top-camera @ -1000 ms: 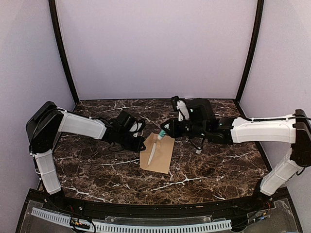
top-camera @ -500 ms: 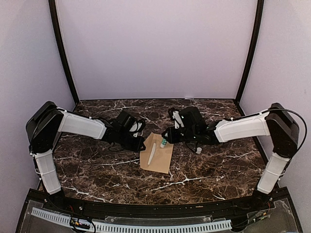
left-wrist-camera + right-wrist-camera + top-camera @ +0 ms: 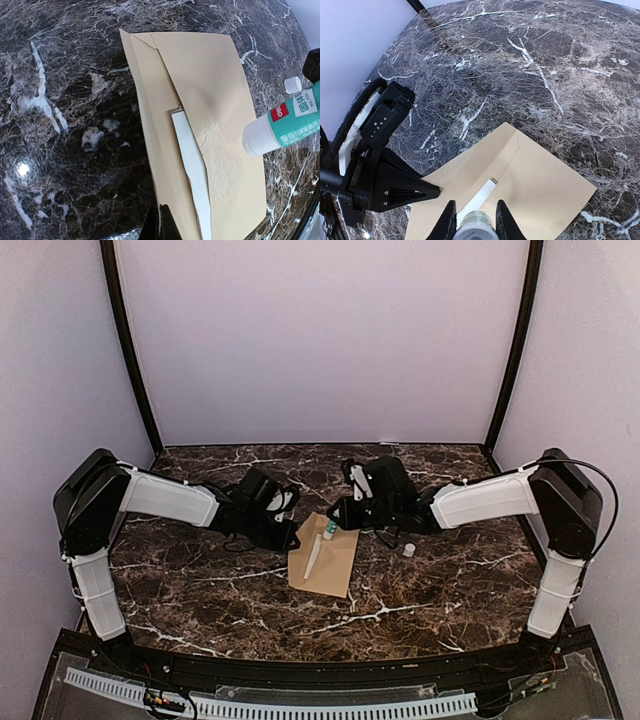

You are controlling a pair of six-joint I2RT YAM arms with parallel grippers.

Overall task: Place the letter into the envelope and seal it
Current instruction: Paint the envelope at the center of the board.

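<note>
Right claw: the right claw (image 3: 337, 518) is closed on a glue stick (image 3: 329, 528). In the right wrist view its two fingers (image 3: 449, 220) clasp the tube, nozzle pointing down.
Left claw: the left claw (image 3: 290, 538) has its jaws fully closed. Its pointed tip rests at the left edge of the envelope (image 3: 335, 565), apparently pinning it. I cannot tell whether any paper is pinched.
What has changed: over the last second the right arm has folded in towards the middle. The glue stick has slid from the envelope's far right corner to above its far end, beside the white strip (image 3: 314, 558). The left arm has not moved.
Envelope: it lies flat on the table (image 3: 200, 590), midway between the arms, with the white strip running along its flap line.
Letter: its edge shows as the white strip in the envelope's opening. It is probably already inside.
Glue cap: the cap (image 3: 409, 551) stands on the table, to the right and well apart.
Meaning for the task: this looks like the sealing stage. Glue appears to be going along the flap area, which already looks wet and wrinkled in the left wrist view. Folding and pressing the flap seem to be what remains.
</note>
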